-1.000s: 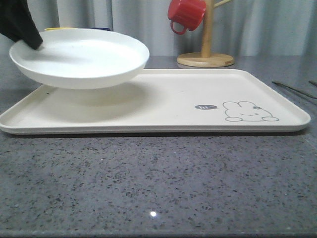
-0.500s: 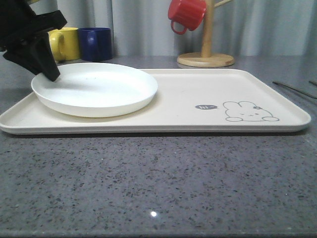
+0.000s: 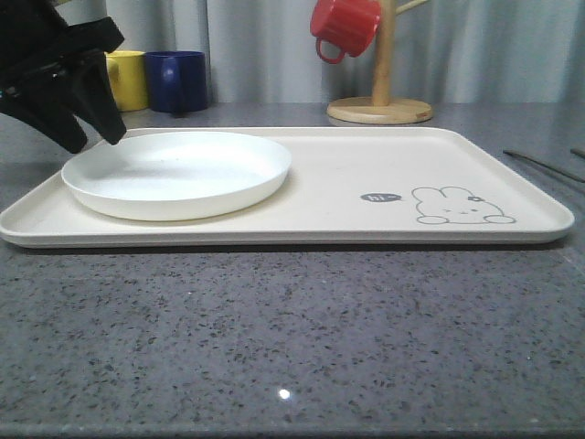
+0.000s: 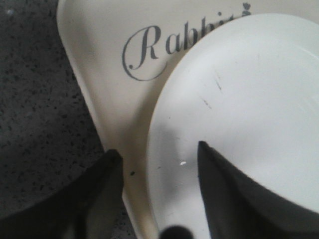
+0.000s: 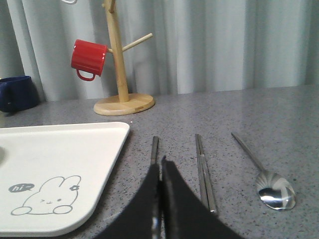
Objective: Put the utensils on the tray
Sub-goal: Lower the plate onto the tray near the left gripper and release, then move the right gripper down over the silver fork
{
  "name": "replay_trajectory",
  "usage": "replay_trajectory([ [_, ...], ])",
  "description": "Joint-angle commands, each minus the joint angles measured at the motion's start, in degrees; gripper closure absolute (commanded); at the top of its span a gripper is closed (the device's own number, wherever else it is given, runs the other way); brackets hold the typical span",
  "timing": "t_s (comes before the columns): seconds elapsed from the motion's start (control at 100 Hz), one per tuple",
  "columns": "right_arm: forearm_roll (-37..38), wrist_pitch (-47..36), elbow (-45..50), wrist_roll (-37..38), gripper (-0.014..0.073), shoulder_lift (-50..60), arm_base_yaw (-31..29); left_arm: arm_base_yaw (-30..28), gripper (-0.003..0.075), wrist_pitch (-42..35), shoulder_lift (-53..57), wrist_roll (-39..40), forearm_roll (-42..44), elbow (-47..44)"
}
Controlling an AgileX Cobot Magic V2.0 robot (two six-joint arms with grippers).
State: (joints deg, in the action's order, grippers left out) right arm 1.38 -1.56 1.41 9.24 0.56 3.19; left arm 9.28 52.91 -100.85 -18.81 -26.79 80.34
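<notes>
- the right gripper [image 5: 160,199] is sitting low over the tabletop off the tray's right edge, its two dark fingers [image 5: 144,206] pressed together with nothing between them.
- directly ahead of its tips, the fork [image 5: 154,149] is lying on the tabletop, its handle running away from the gripper almost in line with the fingers; the tined end is hiding behind the fingers, so i cannot tell how it is facing.
- just beside the fork, further from the tray, the chopsticks [image 5: 203,169] are lying as a close pair, parallel to it, and beyond them the spoon [image 5: 269,186] is resting with its bowl toward the camera and its handle slanting back.
- all three utensils are lying with long axes roughly along the tray's right edge, none of them on the tray [image 5: 65,154] yet.
- the tray is sitting to the gripper's left, its rabbit corner nearest the fork.
- the left gripper [image 3: 87,133] is hovering at the tray's far left corner with its fingers spread, one either side of the plate [image 3: 178,172] rim and seemingly gripping nothing; the plate is resting on the tray's left half.
- judging by this, the right arm is by far the nearer to the utensils, and the fork looks like the natural first pick; it will need to open and close across the slim handle.
</notes>
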Motion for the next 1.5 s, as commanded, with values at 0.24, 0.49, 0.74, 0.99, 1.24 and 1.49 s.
replay_trajectory([
  [0.24, 0.0, -5.0, 0.1, -0.4, 0.0662, 0.8, -0.4, 0.5, 0.0291, -8.2, 10.0, -1.3, -2.1, 0.9],
  [0.49, 0.0, -5.0, 0.1, -0.4, 0.0662, 0.8, -0.4, -0.2, 0.0291, -19.6, 24.2, -1.3, -0.8, -9.6],
  [0.74, 0.0, -5.0, 0.1, -0.4, 0.0662, 0.8, -0.4, -3.0, 0.0291, -29.6, 44.0, -1.3, -0.2, -25.4],
  [0.99, 0.0, -5.0, 0.1, -0.4, 0.0662, 0.8, -0.4, -4.1, 0.0295, -32.0, 62.2, -1.3, -0.2, -37.7],
  [1.24, 0.0, -5.0, 0.1, -0.4, 0.0662, 0.8, -0.4, -4.1, 0.0504, -32.0, 74.5, -1.3, 2.6, -44.7],
  [1.49, 0.0, -5.0, 0.1, -0.4, 0.0662, 0.8, -0.4, -4.1, 0.0739, -31.8, 78.3, -1.3, 3.3, -47.5],
])
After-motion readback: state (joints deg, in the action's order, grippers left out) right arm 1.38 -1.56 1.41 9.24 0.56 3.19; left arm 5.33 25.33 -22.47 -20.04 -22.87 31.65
